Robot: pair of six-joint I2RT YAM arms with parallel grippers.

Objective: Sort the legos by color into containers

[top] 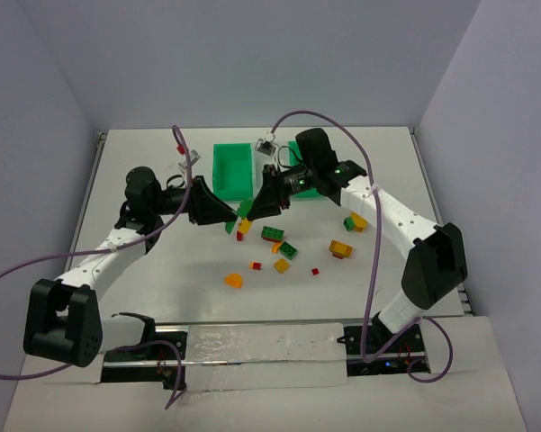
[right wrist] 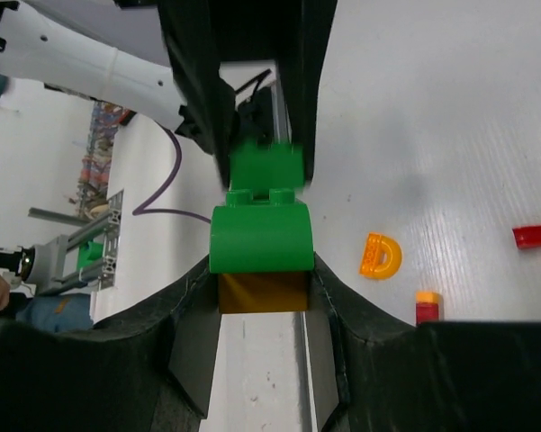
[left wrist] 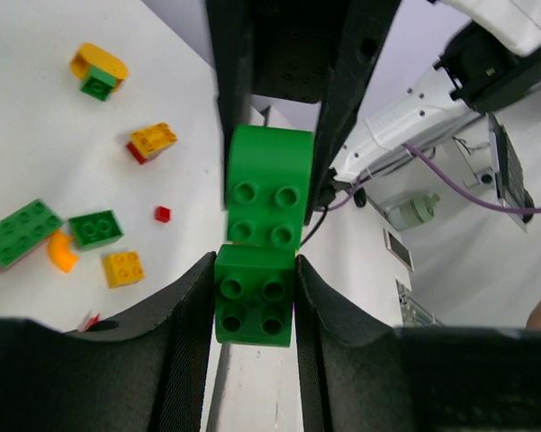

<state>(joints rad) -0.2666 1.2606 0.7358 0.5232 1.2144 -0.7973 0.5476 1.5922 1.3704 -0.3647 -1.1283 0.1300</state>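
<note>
Landmark: the left green bin, one of the containers, stands on the far part of the table.
Right green bin: it stands to the right of the left green bin and is mostly hidden behind the right arm. What stands between the two bins I cannot tell.
Left gripper: it is just in front of the left green bin, near its front right corner. Its jaws pinch a square green brick by two opposite sides.
Right gripper: it is also just in front of the left green bin, a little more to the right, and it faces the left gripper tip to tip. Its jaws press on an orange-brown brick. A rounded green piece sits against this brick, beyond the fingertips.
Held bricks: the square one and the rounded one touch each other end to end between the two grippers. If they are locked together I cannot tell.
Loose legos: they lie on the table in front of the left green bin, most of them to its right.
- flat green brick, near the bin
- smaller green brick, just beside the flat one
- yellow brick
- tiny red bit
- orange brick and green-and-yellow piece, far to the right of the bin
- orange half-disc, straight in front of the bin and well apart from it
</note>
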